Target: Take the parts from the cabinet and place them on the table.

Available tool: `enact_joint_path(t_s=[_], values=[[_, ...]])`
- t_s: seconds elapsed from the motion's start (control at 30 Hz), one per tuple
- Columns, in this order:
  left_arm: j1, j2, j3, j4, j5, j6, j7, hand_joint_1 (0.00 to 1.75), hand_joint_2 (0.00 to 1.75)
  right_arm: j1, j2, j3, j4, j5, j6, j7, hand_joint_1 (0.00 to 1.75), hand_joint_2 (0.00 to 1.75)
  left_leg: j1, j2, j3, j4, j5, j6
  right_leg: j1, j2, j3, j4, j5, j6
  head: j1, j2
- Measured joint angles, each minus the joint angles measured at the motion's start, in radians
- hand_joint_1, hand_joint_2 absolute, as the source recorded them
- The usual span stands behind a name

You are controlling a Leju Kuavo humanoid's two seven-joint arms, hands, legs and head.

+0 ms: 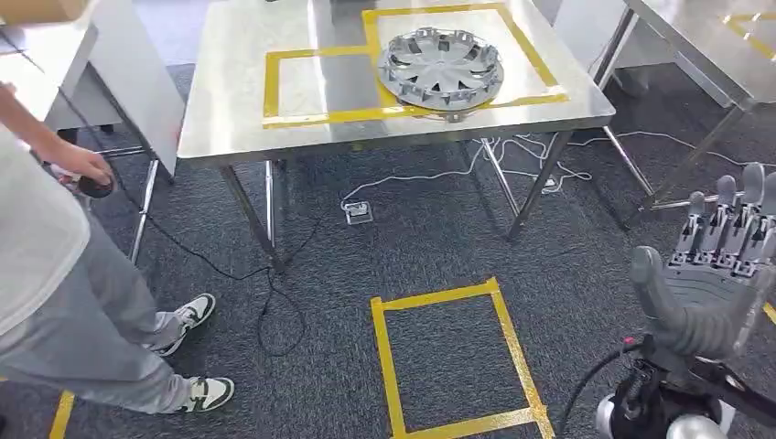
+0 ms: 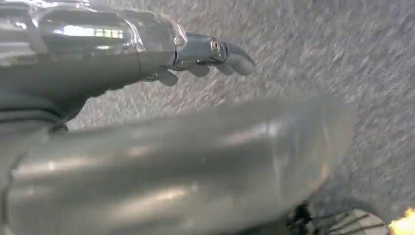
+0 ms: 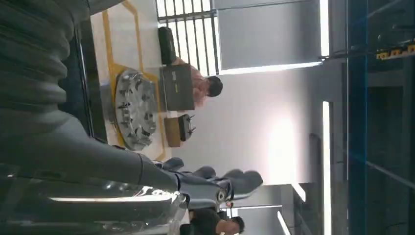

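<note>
**Wheel cover on the table, both hands holding nothing**

From the head view you see the steel table (image 1: 238, 110) ahead, its top marked with two yellow tape rectangles. The silver wheel cover (image 1: 441, 67) lies flat inside the right-hand rectangle, its near rim just over the tape line toward the table's front edge. The left-hand rectangle holds nothing. On the carpet in front of the table there is a yellow tape square (image 1: 458, 358), and a white cable (image 1: 430, 169) runs under the table between its legs. A second steel table (image 1: 723, 46) stands at the far right. Your right hand (image 1: 718, 274) is raised at the right edge of the picture, fingers pointing up, straight and apart, grasping nothing. A person (image 1: 64, 274) in grey trousers and white shoes stands at the left, one hand on a small dark object beside another table's leg.

In the left wrist view, your left hand (image 2: 195, 54) hangs over grey carpet (image 2: 342, 49); the thick thumb lies across the foreground and the fingers reach out loosely, nothing in them.

In the right wrist view, the picture is turned on its side. Your right hand (image 3: 210, 183) shows fingers extended and empty. Beyond it you can see the wheel cover (image 3: 134, 110) on the tape-marked table (image 3: 105, 73), with a grey box (image 3: 177, 87) and a smaller brown box (image 3: 172, 131) past it near the table's far edge, and a person (image 3: 205, 88) behind the grey box.
</note>
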Motion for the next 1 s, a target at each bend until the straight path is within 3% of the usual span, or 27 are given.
enact_joint_path(t_s=[0.03, 0.07, 0.1, 0.13, 0.17, 0.2, 0.23, 0.27, 0.3, 0.37, 0.4, 0.43, 0.5, 0.53, 0.57, 0.6, 0.63, 0.67, 0.7, 0.73, 0.77, 0.8, 0.83, 0.9, 0.93, 0.97, 1.0], values=[[0.0, -0.003, 0.0, 0.0, 0.0, 0.0, 0.0, 0.0, 0.0, 0.0, 0.0, 0.002, 0.0, 0.0, 0.0, 0.0, 0.0, 1.75, -0.001, 0.0, -0.015, 0.002, 0.013, 0.0, -0.004, 0.0, -0.003, 0.075, -0.061, 0.006, 0.002, 0.0], [0.0, -0.004, 0.0, 0.0, 0.0, 0.0, 0.0, 0.0, 0.0, 0.0, 0.0, 0.005, 0.0, 0.0, 0.0, 0.0, 0.0, 1.75, -0.001, 0.0, -0.03, 0.003, 0.025, 0.001, -0.005, 0.0, -0.005, 0.141, -0.09, 0.01, 0.003, 0.0], [0.0, -0.004, 0.0, 0.0, 0.0, 0.0, 0.0, 0.0, 0.0, 0.0, 0.0, 0.007, 0.0, 0.0, 0.0, 0.0, 0.0, 1.75, -0.001, 0.001, -0.051, 0.008, 0.04, -0.001, -0.006, 0.0, -0.003, 0.203, -0.086, 0.013, 0.003, 0.0], [0.0, -0.003, 0.0, 0.0, 0.0, 0.0, 0.0, 0.0, 0.0, 0.0, 0.0, 0.008, 0.0, 0.0, 0.0, 0.0, 0.0, 1.75, -0.001, 0.003, -0.075, 0.014, 0.051, -0.003, -0.009, 0.0, 0.008, 0.223, -0.046, 0.017, 0.004, 0.0], [0.0, -0.003, 0.0, 0.0, 0.0, 0.0, 0.0, 0.0, 0.0, 0.0, 0.0, 0.01, 0.0, 0.0, 0.0, 0.0, 0.0, 1.75, -0.001, 0.004, -0.096, 0.023, 0.062, -0.006, -0.014, 0.0, 0.035, 0.206, 0.001, 0.02, 0.005, 0.0], [0.0, -0.003, 0.0, 0.0, 0.0, 0.0, 0.0, 0.0, 0.0, -0.001, -0.001, 0.011, 0.0, 0.0, 0.0, 0.0, 0.0, 1.75, -0.001, 0.005, -0.117, 0.032, 0.07, -0.008, -0.018, 0.0, 0.078, 0.155, 0.037, 0.022, 0.004, 0.0], [0.0, -0.003, 0.0, 0.0, 0.0, 0.0, 0.0, 0.0, 0.0, -0.003, -0.001, 0.015, 0.0, 0.0, 0.0, 0.0, 0.0, 1.75, -0.001, 0.005, -0.135, 0.045, 0.079, -0.014, -0.022, 0.001, 0.151, 0.056, 0.039, 0.023, 0.006, 0.0], [0.0, -0.003, 0.0, 0.0, 0.0, 0.0, 0.0, 0.0, 0.0, -0.005, -0.003, 0.017, 0.0, 0.0, 0.0, 0.0, 0.0, 1.75, -0.006, 0.005, -0.145, 0.053, 0.083, -0.019, -0.023, 0.002, 0.231, -0.046, 0.004, 0.022, 0.008, 0.0], [0.0, -0.003, 0.0, 0.0, 0.0, 0.0, 0.0, 0.0, 0.0, -0.007, -0.006, 0.02, -0.002, 0.0, 0.0, 0.0, 0.0, 1.75, -0.006, 0.007, -0.152, 0.06, 0.09, -0.023, -0.019, 0.005, 0.274, -0.132, -0.027, 0.009, 0.003, 0.0], [0.0, -0.002, 0.0, 0.0, 0.0, 0.001, 0.0, 0.0, 0.0, -0.008, -0.007, 0.023, -0.003, 0.0, 0.0, 0.0, 0.0, 1.75, 0.001, 0.012, -0.17, 0.061, 0.117, -0.035, -0.01, 0.005, 0.257, -0.134, -0.028, -0.001, 0.0, 0.0], [0.003, -0.003, 0.0, 0.0, 0.0, 0.0, 0.0, 0.0, 0.0, -0.006, -0.007, 0.024, -0.003, 0.0, 0.0, 0.0, 0.0, 1.75, -0.001, 0.012, -0.177, 0.061, 0.128, -0.042, -0.007, 0.003, 0.242, -0.136, -0.015, -0.012, 0.001, 0.0], [0.005, -0.002, 0.0, 0.0, 0.0, 0.0, 0.0, 0.0, 0.0, -0.007, -0.007, 0.026, -0.002, 0.0, 0.0, 0.0, 0.0, 1.75, 0.004, 0.012, -0.186, 0.071, 0.106, -0.049, -0.013, -0.006, 0.23, -0.139, 0.0, -0.024, -0.001, 0.0], [0.006, -0.003, 0.0, 0.0, 0.0, 0.0, 0.0, 0.0, 0.0, -0.007, -0.008, 0.027, -0.002, 0.0, 0.0, 0.001, 0.0, 1.75, 0.011, 0.005, -0.208, 0.153, -0.026, -0.059, -0.01, -0.005, 0.2, -0.137, 0.024, -0.039, -0.013, 0.0], [0.006, -0.004, 0.0, 0.0, 0.0, 0.0, 0.0, 0.0, 0.0, -0.007, -0.008, 0.029, -0.003, 0.0, 0.0, 0.001, 0.0, 1.75, 0.015, 0.002, -0.218, 0.227, -0.093, -0.062, -0.008, -0.007, 0.183, -0.136, 0.037, -0.039, -0.013, 0.0], [0.005, -0.004, 0.0, 0.0, 0.0, 0.0, 0.0, 0.0, 0.0, -0.007, -0.008, 0.03, -0.003, 0.0, 0.0, 0.001, 0.0, 1.75, 0.017, 0.001, -0.224, 0.296, -0.133, -0.064, -0.005, -0.008, 0.166, -0.134, 0.05, -0.04, -0.013, 0.0], [0.005, -0.004, 0.0, 0.0, 0.0, 0.0, 0.0, 0.0, 0.0, -0.007, -0.008, 0.031, -0.003, 0.0, 0.0, 0.001, 0.0, 1.75, 0.019, 0.001, -0.223, 0.352, -0.138, -0.066, -0.004, -0.01, 0.148, -0.132, 0.064, -0.04, -0.014, 0.0], [0.005, -0.004, 0.0, 0.0, 0.0, 0.0, 0.0, 0.0, 0.0, -0.007, -0.008, 0.032, -0.003, 0.0, 0.0, 0.001, 0.0, 1.75, 0.019, 0.0, -0.209, 0.377, -0.1, -0.066, -0.004, -0.01, 0.124, -0.127, 0.078, -0.038, -0.014, 0.0], [0.005, -0.004, 0.0, 0.0, 0.0, 0.0, 0.0, 0.0, 0.0, -0.007, -0.008, 0.033, -0.003, 0.0, 0.0, 0.001, 0.0, 1.75, 0.019, 0.0, -0.184, 0.367, -0.05, -0.065, -0.004, -0.011, 0.103, -0.121, 0.09, -0.036, -0.014, 0.0], [0.005, -0.004, 0.0, 0.0, 0.0, 0.0, 0.0, 0.0, 0.0, -0.007, -0.008, 0.034, -0.003, 0.0, 0.0, 0.001, 0.0, 1.75, 0.019, 0.0, -0.143, 0.328, -0.008, -0.063, -0.005, -0.011, 0.082, -0.114, 0.1, -0.034, -0.014, 0.0], [0.004, -0.004, 0.0, 0.0, 0.0, 0.0, 0.0, 0.0, 0.0, -0.006, -0.008, 0.035, -0.003, 0.0, 0.0, 0.001, 0.0, 1.75, 0.019, -0.001, -0.074, 0.247, 0.003, -0.06, -0.005, -0.01, 0.064, -0.107, 0.111, -0.031, -0.015, 0.0], [0.003, -0.003, 0.0, 0.0, 0.0, 0.0, 0.0, 0.0, 0.0, -0.006, -0.008, 0.036, -0.003, 0.0, 0.0, 0.001, 0.0, 1.75, 0.017, -0.004, 0.011, 0.142, -0.033, -0.053, -0.005, -0.01, 0.058, -0.102, 0.118, -0.027, -0.016, 0.0], [0.001, -0.001, 0.0, 0.0, 0.0, 0.001, 0.0, 0.0, 0.0, -0.007, -0.008, 0.036, -0.005, 0.0, 0.0, 0.001, 0.0, 1.75, 0.014, -0.004, 0.076, 0.029, -0.063, -0.046, -0.003, -0.011, 0.056, -0.097, 0.125, -0.02, -0.015, 0.0], [-0.001, -0.001, 0.0, 0.0, 0.0, 0.0, 0.0, 0.0, 0.0, -0.007, -0.009, 0.036, -0.006, 0.0, 0.0, 0.001, 0.0, 1.75, 0.012, -0.007, 0.083, 0.013, -0.077, -0.044, -0.004, -0.012, 0.05, -0.098, 0.139, -0.015, -0.015, 0.0], [-0.001, -0.002, 0.0, 0.0, 0.0, 0.001, -0.001, 0.0, 0.0, -0.007, -0.009, 0.039, -0.006, 0.0, 0.0, 0.001, 0.0, 1.75, 0.009, -0.011, 0.068, 0.012, -0.069, -0.036, -0.006, -0.012, 0.042, -0.105, 0.165, -0.005, -0.016, 0.0], [0.0, -0.004, 0.0, 0.0, 0.0, 0.001, -0.001, 0.0, 0.0, -0.006, -0.01, 0.039, -0.007, 0.0, 0.0, 0.001, 0.0, 1.75, 0.02, -0.007, 0.053, 0.007, -0.053, -0.025, -0.007, -0.01, 0.029, -0.101, 0.156, 0.001, -0.016, 0.0], [0.001, -0.003, 0.0, 0.0, 0.0, 0.001, 0.0, 0.0, 0.0, -0.004, -0.011, 0.041, -0.006, 0.0, 0.0, 0.001, 0.0, 1.75, 0.017, -0.006, 0.037, 0.009, -0.04, -0.016, -0.008, -0.006, 0.017, -0.081, 0.108, 0.007, -0.01, 0.0], [0.001, -0.003, 0.0, 0.0, 0.0, 0.0, 0.0, 0.0, 0.0, -0.004, -0.012, 0.042, -0.006, 0.0, -0.001, 0.001, 0.0, 1.75, 0.015, -0.004, 0.022, 0.009, -0.028, -0.009, -0.009, -0.006, 0.005, -0.029, 0.038, 0.009, 0.0, 0.0]])
